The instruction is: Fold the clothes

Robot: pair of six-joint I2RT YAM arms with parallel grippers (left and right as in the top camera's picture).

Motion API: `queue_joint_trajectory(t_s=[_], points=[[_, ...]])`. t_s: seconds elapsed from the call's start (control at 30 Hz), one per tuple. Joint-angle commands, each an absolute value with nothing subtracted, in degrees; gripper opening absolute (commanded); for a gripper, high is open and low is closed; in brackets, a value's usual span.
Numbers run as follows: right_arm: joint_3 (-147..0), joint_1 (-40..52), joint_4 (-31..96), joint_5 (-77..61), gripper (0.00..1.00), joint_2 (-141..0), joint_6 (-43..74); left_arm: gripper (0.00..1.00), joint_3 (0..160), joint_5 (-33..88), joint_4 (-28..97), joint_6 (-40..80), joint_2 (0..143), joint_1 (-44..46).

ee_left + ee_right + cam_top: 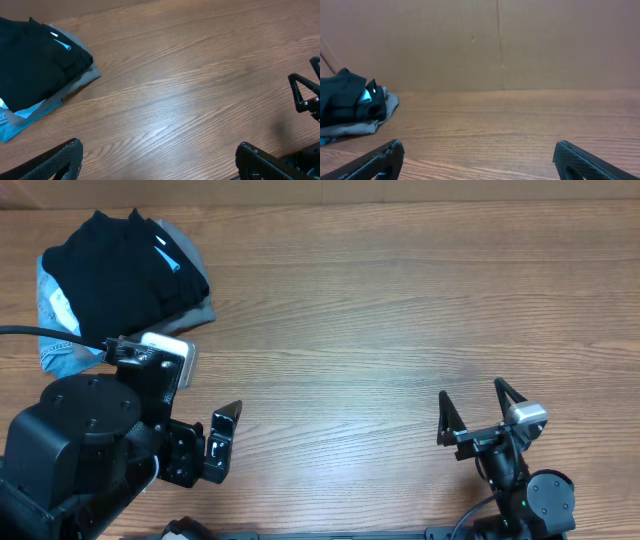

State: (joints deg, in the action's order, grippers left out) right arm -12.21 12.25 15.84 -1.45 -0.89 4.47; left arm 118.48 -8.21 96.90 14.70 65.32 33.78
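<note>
A robotics lab bench, seen from above: a black left arm [80, 440] and right arm [520, 480] stand at the near edge of a wood-grain table [400, 330], with a black cable [40, 332] running to the left one. A plain brown board backdrop [470, 45] closes the far side. A black shirt [110, 265] lies atop other garments [190, 315] in the table's far left corner.
</note>
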Motion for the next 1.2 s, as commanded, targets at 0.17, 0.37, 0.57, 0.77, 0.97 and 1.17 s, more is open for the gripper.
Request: queue_joint_trajectory(t_s=[0.17,0.37,0.57,0.77,0.97,1.17], points=[[-6.3,11.8,15.0,-1.1,1.00,-0.2,4.5,1.00,118.3,-8.8,96.8,15.5,65.2,34.2],[-3.1,11.8,10.7,-1.6,1.00,-0.2,4.5,1.00,118.3,-8.8,96.8,15.4,65.2,34.2],[-3.0,11.8,10.5,-1.6,1.00,-0.2,4.5,1.00,118.3,-8.8,96.8,15.4,65.2,34.2],[-3.0,11.8,10.5,-1.6,1.00,-0.2,4.5,1.00,118.3,-8.8,96.8,15.4,65.2,34.2],[-3.0,11.8,10.5,-1.6,1.00,-0.2,4.5,1.00,118.3,-8.8,96.8,15.4,65.2,34.2],[-3.0,11.8,10.5,-1.6,1.00,-0.2,4.5,1.00,118.3,-8.8,96.8,15.5,65.2,34.2]])
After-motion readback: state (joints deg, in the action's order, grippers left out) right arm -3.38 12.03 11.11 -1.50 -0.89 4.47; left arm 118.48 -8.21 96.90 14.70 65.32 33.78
